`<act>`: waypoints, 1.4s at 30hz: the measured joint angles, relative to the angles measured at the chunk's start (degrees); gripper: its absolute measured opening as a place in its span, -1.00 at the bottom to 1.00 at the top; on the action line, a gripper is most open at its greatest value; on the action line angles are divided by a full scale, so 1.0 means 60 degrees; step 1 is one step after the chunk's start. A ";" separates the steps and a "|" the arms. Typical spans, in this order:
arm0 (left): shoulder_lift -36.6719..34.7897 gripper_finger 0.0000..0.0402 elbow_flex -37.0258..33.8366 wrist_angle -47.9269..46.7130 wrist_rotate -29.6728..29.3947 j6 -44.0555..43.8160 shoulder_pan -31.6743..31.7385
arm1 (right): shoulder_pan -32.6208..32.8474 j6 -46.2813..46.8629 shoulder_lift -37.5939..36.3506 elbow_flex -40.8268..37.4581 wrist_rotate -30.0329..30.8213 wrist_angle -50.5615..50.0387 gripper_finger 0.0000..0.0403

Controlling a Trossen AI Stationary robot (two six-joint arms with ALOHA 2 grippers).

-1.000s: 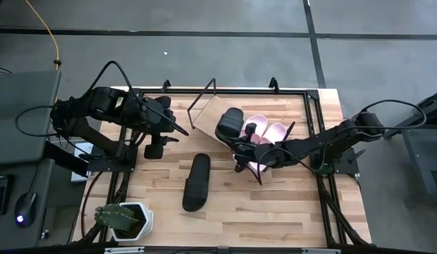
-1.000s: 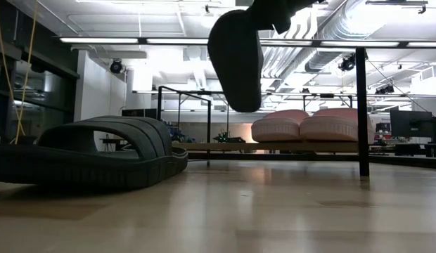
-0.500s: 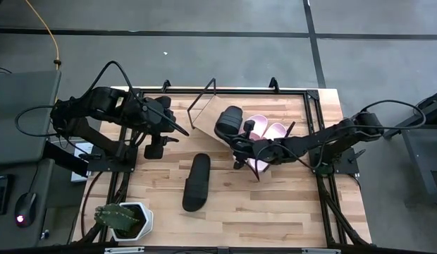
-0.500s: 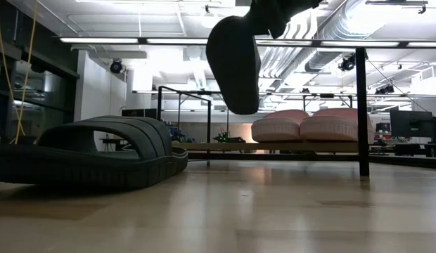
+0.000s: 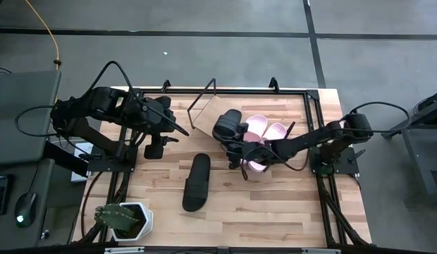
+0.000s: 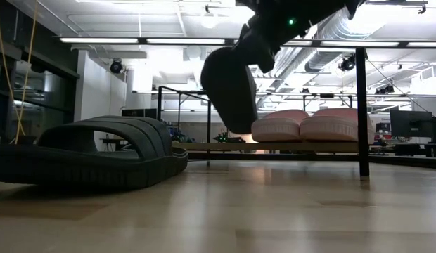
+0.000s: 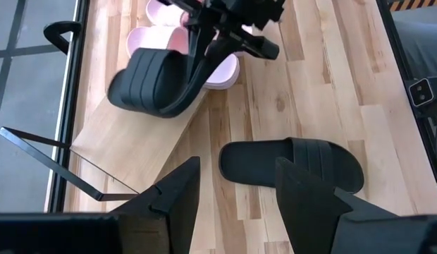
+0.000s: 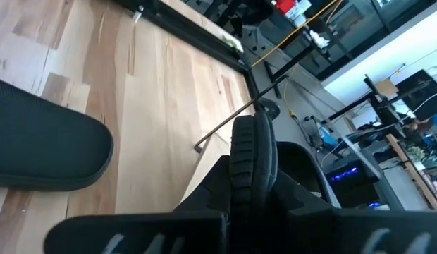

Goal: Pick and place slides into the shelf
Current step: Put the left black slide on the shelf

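At the counter's left edge the left tool [image 5: 177, 130] waits with its fingers apart on nothing. Next along, one black slide [image 5: 196, 182] lies flat on the bare counter [image 5: 275, 212], near the middle and toward the front edge, well apart from the shelf [image 5: 204, 121]. Near the front left corner a white pot [image 5: 137, 219] holds a cactus [image 5: 116, 217].

Right of that, the right tool [image 5: 239, 149] is clamped on the second black slide [image 5: 228, 125], which hangs tilted over the shelf's bare left part, just beside the pink slides [image 5: 264, 134].

To do this step well, I judge it should level the sole first, lower it onto the free board clear of the pink pair and the wire end frame, and let go only once it rests flat.

The shelf so far carries the two pink slides, side by side toward its right end.
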 joint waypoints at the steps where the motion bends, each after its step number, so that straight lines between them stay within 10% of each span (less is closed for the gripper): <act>1: -0.0001 -0.17 0.0000 -0.0002 0.0000 0.0000 0.0000 | -0.0021 0.0052 0.0047 0.0003 -0.0044 -0.0021 -0.93; 42: 0.0001 -0.17 -0.0004 -0.0007 0.0074 -0.0226 0.0000 | -0.0563 0.1802 0.0729 0.0003 -0.0732 -0.1439 -0.93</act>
